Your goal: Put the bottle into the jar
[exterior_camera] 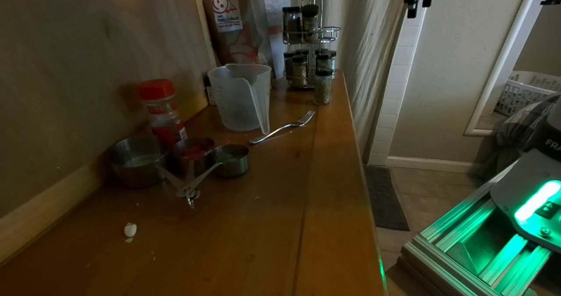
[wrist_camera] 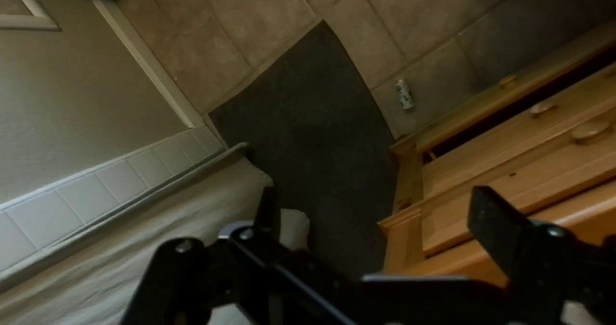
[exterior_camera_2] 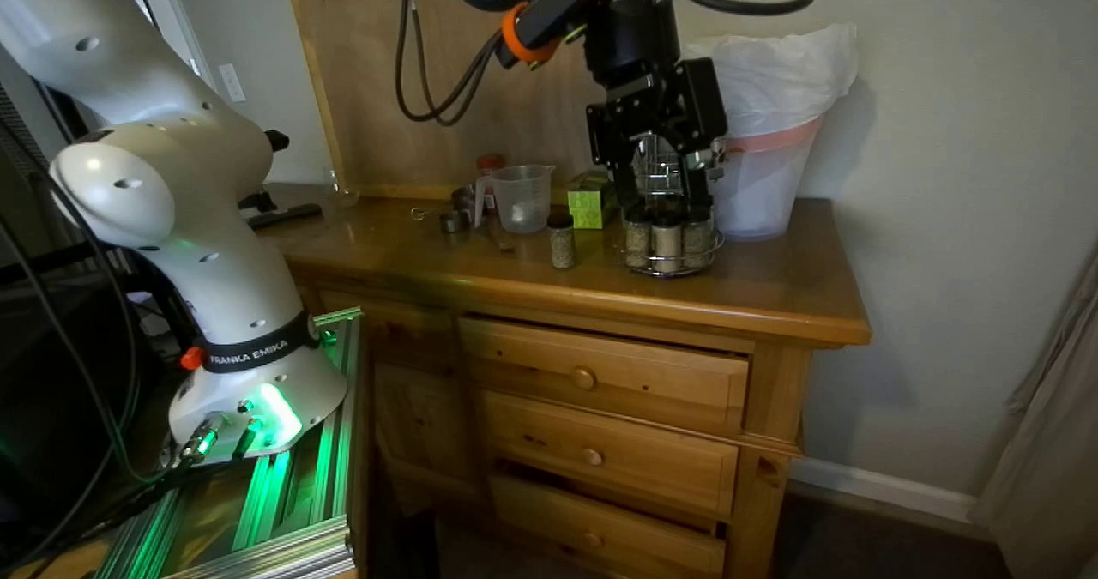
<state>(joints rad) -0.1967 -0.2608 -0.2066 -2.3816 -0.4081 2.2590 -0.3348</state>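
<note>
The bottle (exterior_camera: pixel 163 119) is clear with a red cap and red label. It stands upright by the back panel, behind the metal cups; in an exterior view the bottle (exterior_camera_2: pixel 490 165) is partly hidden behind the jar. The jar (exterior_camera: pixel 232 101), a translucent jug with spout and handle, stands upright on the dresser; it also shows in an exterior view (exterior_camera_2: pixel 532 193). My gripper (exterior_camera_2: pixel 663 204) points down, open and empty, high in front of the dresser. It shows at the top of an exterior view (exterior_camera: pixel 419 8). In the wrist view the gripper (wrist_camera: pixel 375 200) has spread fingers over floor and drawers.
Metal measuring cups (exterior_camera: pixel 232 162) sit in front of the bottle. A fork (exterior_camera: pixel 280 129) lies beside the jar. A shaker (exterior_camera_2: pixel 562 244), a wire spice rack (exterior_camera: pixel 334 33), a green box (exterior_camera_2: pixel 587 206), a paper bag (exterior_camera: pixel 250 28) and a lined bin (exterior_camera_2: pixel 763 193) also stand there.
</note>
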